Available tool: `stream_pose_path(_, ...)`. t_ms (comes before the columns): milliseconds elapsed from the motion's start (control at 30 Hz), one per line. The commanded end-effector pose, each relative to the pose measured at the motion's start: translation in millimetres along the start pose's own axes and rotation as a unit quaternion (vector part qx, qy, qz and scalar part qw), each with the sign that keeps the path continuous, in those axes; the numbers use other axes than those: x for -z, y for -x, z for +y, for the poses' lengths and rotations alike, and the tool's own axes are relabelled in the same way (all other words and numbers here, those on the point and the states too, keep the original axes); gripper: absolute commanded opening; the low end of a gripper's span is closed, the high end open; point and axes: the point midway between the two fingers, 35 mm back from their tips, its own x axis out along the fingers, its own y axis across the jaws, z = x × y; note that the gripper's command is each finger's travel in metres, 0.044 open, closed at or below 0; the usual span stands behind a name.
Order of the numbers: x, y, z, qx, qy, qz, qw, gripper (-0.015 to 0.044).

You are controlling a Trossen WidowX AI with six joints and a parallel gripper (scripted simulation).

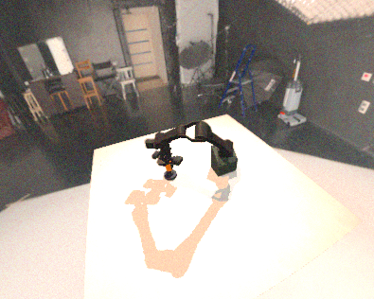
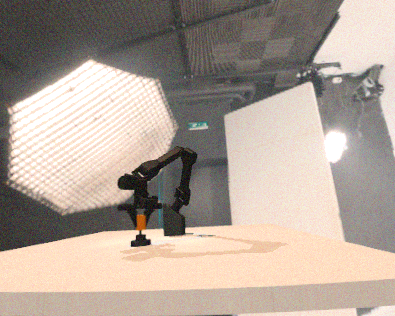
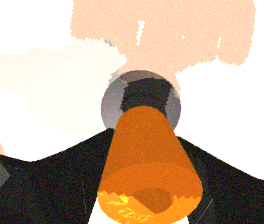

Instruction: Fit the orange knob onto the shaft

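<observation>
Gripping the orange knob above the pedestal

Gripper [image 1: 169,166] [image 2: 141,220] [image 3: 150,165] closed on orange knob [image 1: 169,167] [image 2: 141,222] [image 3: 145,145]; round pedestal [image 1: 170,175] [image 2: 140,241] [image 3: 112,107] on bench [image 1: 253,227] [image 2: 197,267] beneath.

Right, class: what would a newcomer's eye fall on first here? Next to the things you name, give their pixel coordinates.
Probably the orange knob [image 1: 169,167] [image 2: 141,222] [image 3: 145,145], bright between the fingers of the black gripper [image 1: 169,166] [image 2: 141,220] [image 3: 145,165], above the round pedestal [image 1: 170,175] [image 2: 140,242] [image 3: 111,107]. Then the huge glowing lattice-covered light panel [image 2: 87,135], left in the exterior view, and the arm's long shadow [image 1: 151,248] [image 2: 237,246] across the table.
</observation>
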Motion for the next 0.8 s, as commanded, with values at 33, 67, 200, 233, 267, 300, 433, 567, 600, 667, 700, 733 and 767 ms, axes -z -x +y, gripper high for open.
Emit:
stream_pose_path(33,-1.5,4.1,-0.1,0.003,0.002,-0.001,1.0,0.0)
stream_pose_path(67,-1.8,4.2,-0.1,0.003,0.002,-0.001,1.0,0.0)
stream_pose_path(200,-3.3,3.7,-1.1,0.003,0.002,-0.001,1.0,0.0)
stream_pose_path(233,-3.8,3.5,-1.4,0.003,0.002,-0.001,1.0,0.0)
stream_pose_path(267,-4.3,3.2,-1.7,0.003,0.002,-0.001,1.0,0.0)
stream_pose_path(300,-4.5,2.9,-1.9,0.003,0.002,-0.001,1.0,0.0)
stream_pose_path(433,-4.1,0.4,-1.9,0.003,0.002,-0.001,1.0,0.0)
stream_pose_path(567,-3.8,-0.1,-2.1,0.003,0.002,-0.001,1.0,0.0)
stream_pose_path(600,-3.5,-0.3,-2.0,0.003,0.002,-0.001,1.0,0.0)
stream_pose_path(667,-3.0,-0.5,-1.9,0.003,0.002,-0.001,1.0,0.0)
stream_pose_path(700,-2.7,-0.7,-1.8,0.003,0.002,-0.001,1.0,0.0)
stream_pose_path(733,-2.4,-0.9,-1.6,0.003,0.002,-0.001,1.0,0.0)
stream_pose_path(767,-2.0,-1.0,-1.3,0.003,0.002,-0.001,1.0,0.0)
